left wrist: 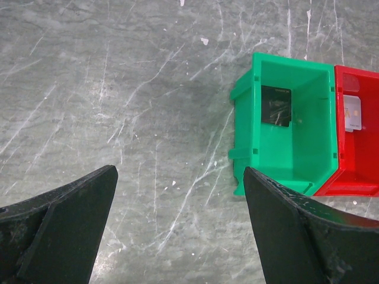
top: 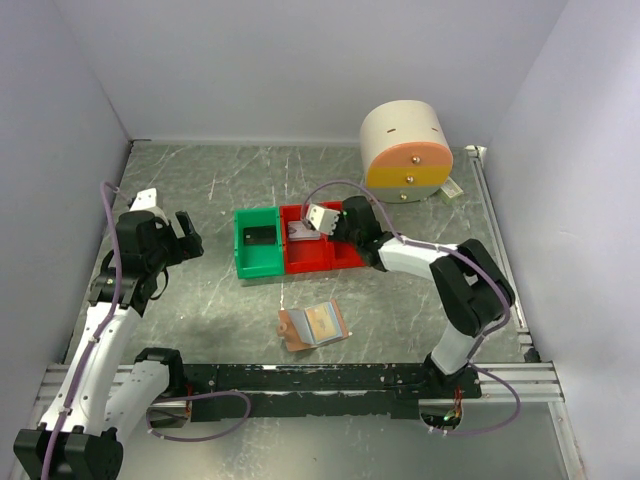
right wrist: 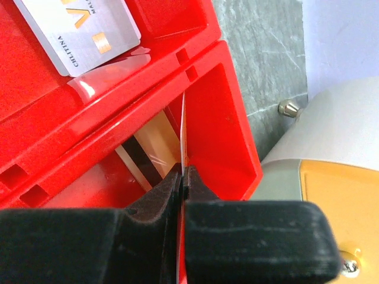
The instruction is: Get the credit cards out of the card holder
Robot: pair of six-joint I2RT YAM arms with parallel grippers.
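Observation:
The tan card holder (top: pixel 313 325) lies open on the table in front of the bins, with a pale lining showing. My right gripper (right wrist: pixel 182 171) is shut on a thin credit card (right wrist: pixel 182 127) seen edge-on, held upright inside the right red bin (right wrist: pixel 222 112). Just left of it in that bin shows a gold-brown card (right wrist: pixel 151 148) with a dark stripe. A silver credit card (right wrist: pixel 83 29) lies in the neighbouring red bin (top: pixel 308 250). A dark card (left wrist: pixel 276 105) lies in the green bin (left wrist: pixel 284 165). My left gripper (left wrist: pixel 179 171) hangs open over bare table left of the green bin.
A big cream cylinder with an orange band (top: pixel 405 150) stands at the back right, close behind the right arm's wrist (top: pixel 360 232). Grey walls close in the table on the left, back and right. A metal rail (top: pixel 330 378) runs along the near edge.

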